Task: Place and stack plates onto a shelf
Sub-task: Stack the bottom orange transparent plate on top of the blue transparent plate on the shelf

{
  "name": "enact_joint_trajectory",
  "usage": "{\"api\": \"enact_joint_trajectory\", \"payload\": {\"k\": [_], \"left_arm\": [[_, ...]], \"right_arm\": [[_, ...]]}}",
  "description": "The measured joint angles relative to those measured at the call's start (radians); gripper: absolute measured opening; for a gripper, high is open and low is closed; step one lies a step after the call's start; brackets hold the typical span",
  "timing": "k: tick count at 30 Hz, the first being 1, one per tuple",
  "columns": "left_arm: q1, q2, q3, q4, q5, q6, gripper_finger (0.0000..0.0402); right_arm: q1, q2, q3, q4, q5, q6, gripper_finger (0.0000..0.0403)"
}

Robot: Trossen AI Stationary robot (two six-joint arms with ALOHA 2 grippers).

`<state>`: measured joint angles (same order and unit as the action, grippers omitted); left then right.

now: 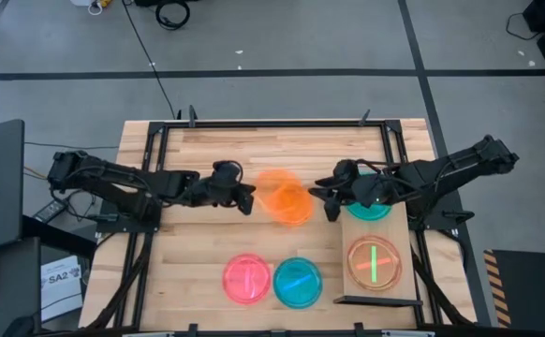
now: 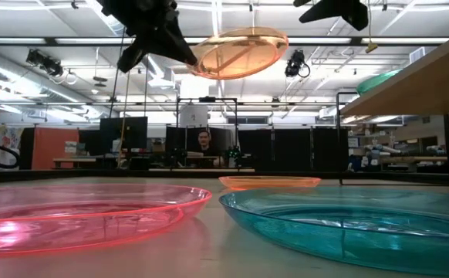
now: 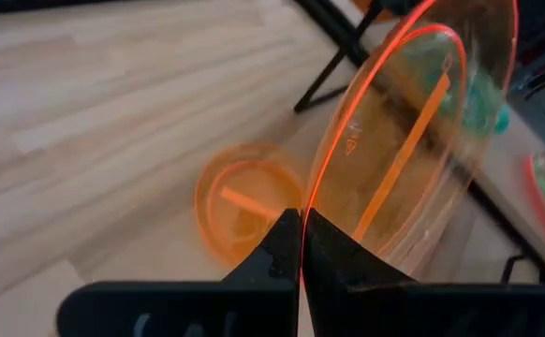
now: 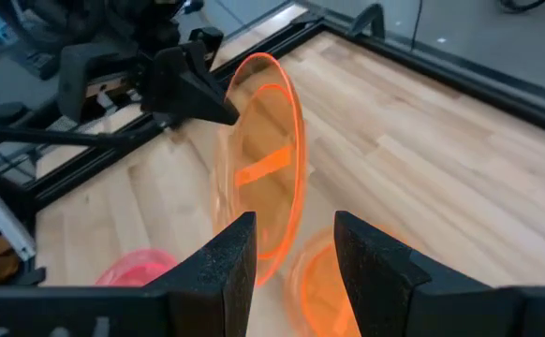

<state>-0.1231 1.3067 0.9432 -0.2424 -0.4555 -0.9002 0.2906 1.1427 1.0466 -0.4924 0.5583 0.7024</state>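
Left claw [image 1: 245, 199] pinches a raised orange plate [image 1: 289, 198] by its rim. Right claw [image 1: 327, 200] stands spread, empty. The teal plate [image 1: 370, 208] on the shelf [image 1: 396, 225] is mostly hidden beneath the right arm.

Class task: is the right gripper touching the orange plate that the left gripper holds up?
Apart. In the right wrist view, the right gripper stands open, and the raised orange plate, pinched by the left gripper, sits beyond its fingertips with a gap.
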Motion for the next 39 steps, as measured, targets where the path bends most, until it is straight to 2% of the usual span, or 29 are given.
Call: {"api": "enact_joint_trajectory", "payload": {"k": [10, 21, 34, 39], "left_arm": [[0.061, 0.0, 0.0, 0.075, 0.007, 0.055, 0.0007], [0.077, 0.0, 0.0, 0.075, 0.007, 0.055, 0.0007], [0.076, 0.0, 0.0, 0.099, 0.008, 0.059, 0.0007], [0.076, 0.0, 0.0, 0.095, 0.008, 0.059, 0.0007]], "right_arm": [[-0.088, 0.0, 0.0, 0.007, -0.001, -0.066, 0.0151], [-0.108, 0.0, 0.0, 0.048, -0.002, -0.104, 0.0151], [-0.108, 0.145, 0.0, 0.085, -0.012, -0.105, 0.0146], [-0.108, 0.141, 0.0, 0.106, -0.005, -0.139, 0.0128]]}}
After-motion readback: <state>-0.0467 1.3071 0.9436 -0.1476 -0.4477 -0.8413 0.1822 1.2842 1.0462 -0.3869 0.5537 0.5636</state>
